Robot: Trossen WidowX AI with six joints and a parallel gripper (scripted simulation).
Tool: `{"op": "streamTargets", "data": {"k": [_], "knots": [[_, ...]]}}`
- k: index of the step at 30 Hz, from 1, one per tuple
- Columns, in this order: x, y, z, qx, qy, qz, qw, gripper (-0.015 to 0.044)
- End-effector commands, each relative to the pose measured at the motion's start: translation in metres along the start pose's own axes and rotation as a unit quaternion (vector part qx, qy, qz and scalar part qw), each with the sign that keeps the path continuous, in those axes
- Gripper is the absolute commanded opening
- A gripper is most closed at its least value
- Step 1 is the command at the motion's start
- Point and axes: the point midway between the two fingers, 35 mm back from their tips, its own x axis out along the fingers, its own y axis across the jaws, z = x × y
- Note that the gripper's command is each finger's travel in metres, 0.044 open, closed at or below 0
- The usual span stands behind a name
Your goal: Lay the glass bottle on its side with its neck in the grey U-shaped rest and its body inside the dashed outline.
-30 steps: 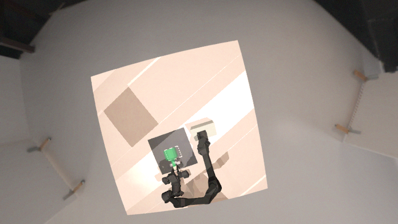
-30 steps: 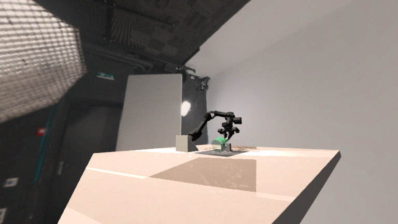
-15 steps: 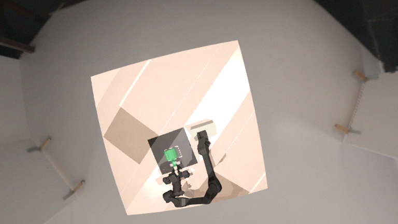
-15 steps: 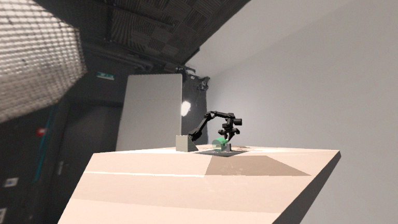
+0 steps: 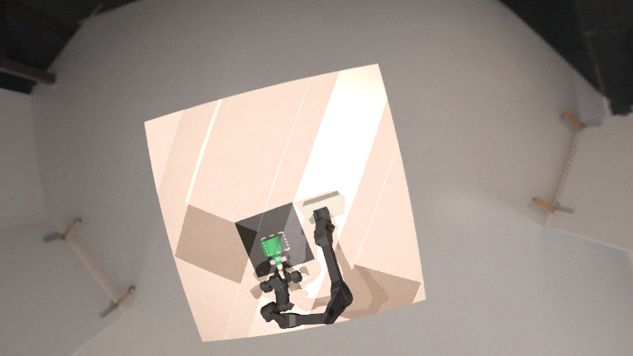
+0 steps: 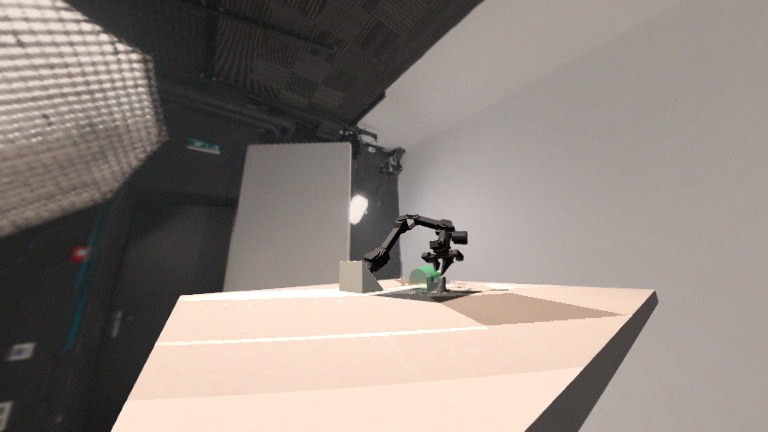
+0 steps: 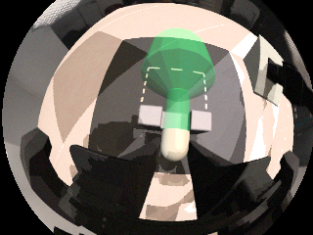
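Bench: dark mat laid on top. Green bottle on its side above the mat, neck end toward the end effector, which points downward. Grey rest stands just beside the bottle. Black arm arches over from beside a pale block. Wall sign, green, behind.

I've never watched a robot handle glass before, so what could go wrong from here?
The green glass bottle is on its side, its neck held in the black gripper. In the top view the body sits toward one side of the white dashed outline, so it might end up partly outside. And if the neck is not seated in the grey U-shaped rest when the fingers open, the bottle could drop or roll and break.
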Motion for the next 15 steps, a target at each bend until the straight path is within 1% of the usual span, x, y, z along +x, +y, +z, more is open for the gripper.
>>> {"op": "streamTargets", "data": {"k": [1, 15], "knots": [[0.0030, -0.0001, -0.0014, 0.001, 0.000, 0.000, 1.000, 0.0103], [0.0055, -0.0002, -0.0029, -0.002, 0.001, 0.000, 1.000, 0.0103]]}}
